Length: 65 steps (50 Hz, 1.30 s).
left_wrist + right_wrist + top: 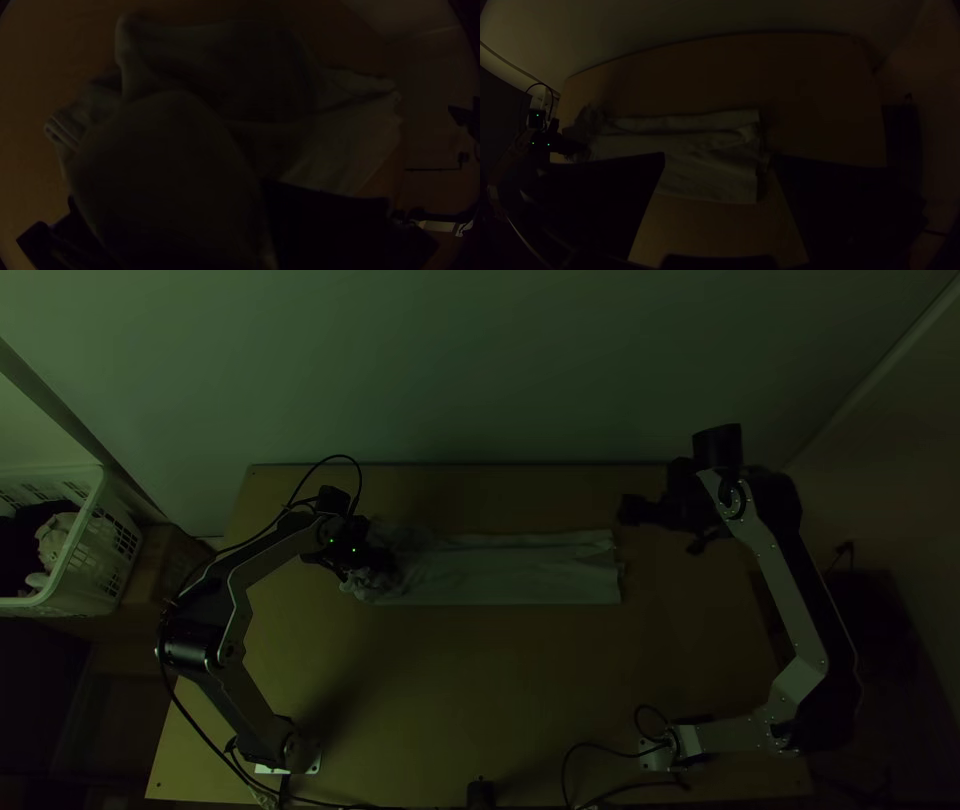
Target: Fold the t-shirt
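A pale wall (pixel 480 380) rises behind a light wooden bench (pixel 480 700) in a dim room. We see the t-shirt (pixel 520 575) laid across the middle of the bench in a long, narrow, folded strip, its left end bunched and crumpled. The left pincer (pixel 375 568) is at that crumpled end, where, in the left wrist view, we see loose folds bulging up close to it; we cannot tell how wide it stands. The right pincer (pixel 660 528), its fingers (pixel 605 195) wide apart, hangs near the flat end. Beyond the bench's left edge, we see a white basket (pixel 98 495) holding clothes (pixel 55 538).
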Each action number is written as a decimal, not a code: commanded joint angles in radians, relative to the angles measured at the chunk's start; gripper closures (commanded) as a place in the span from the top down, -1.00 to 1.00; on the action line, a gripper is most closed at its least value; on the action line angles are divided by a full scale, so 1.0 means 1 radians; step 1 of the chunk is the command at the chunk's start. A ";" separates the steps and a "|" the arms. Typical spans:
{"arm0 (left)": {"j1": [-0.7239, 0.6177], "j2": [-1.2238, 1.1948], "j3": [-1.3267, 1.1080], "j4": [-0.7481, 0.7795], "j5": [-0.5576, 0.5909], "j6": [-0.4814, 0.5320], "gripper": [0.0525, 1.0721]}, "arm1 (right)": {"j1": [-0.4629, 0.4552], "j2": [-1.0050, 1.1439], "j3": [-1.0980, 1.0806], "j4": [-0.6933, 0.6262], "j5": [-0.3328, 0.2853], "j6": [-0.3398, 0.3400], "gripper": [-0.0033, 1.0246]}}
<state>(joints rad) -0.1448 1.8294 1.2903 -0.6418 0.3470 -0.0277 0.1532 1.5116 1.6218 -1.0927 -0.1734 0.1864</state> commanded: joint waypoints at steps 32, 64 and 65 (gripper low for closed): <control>0.376 -0.104 0.132 -0.254 -0.210 0.199 -0.95 | -0.018 -0.057 -0.148 0.117 -0.003 0.004 0.93; 0.172 -0.165 0.452 -0.539 -0.496 0.238 -0.95 | -0.072 -0.105 -0.204 0.129 0.003 -0.001 0.93; 0.149 -0.162 0.461 -0.542 -0.499 0.232 -0.95 | -0.076 -0.108 -0.208 0.129 0.003 -0.001 0.93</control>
<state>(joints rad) 0.0814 1.6947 1.6939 -1.1492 -0.1310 0.2317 0.0917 1.4429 1.4425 -0.9653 -0.1726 0.1879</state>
